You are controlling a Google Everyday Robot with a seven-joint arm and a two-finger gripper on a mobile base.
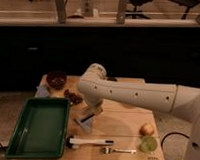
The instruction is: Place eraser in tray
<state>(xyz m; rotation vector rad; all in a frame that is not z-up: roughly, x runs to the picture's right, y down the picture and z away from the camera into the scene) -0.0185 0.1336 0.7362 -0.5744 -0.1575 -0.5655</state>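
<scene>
You have no readable text, label or number anywhere. Your gripper (pixel 92 112) hangs low over the counter (pixel 125 123), just right of the tray (pixel 39 129), jaws closed.
</scene>
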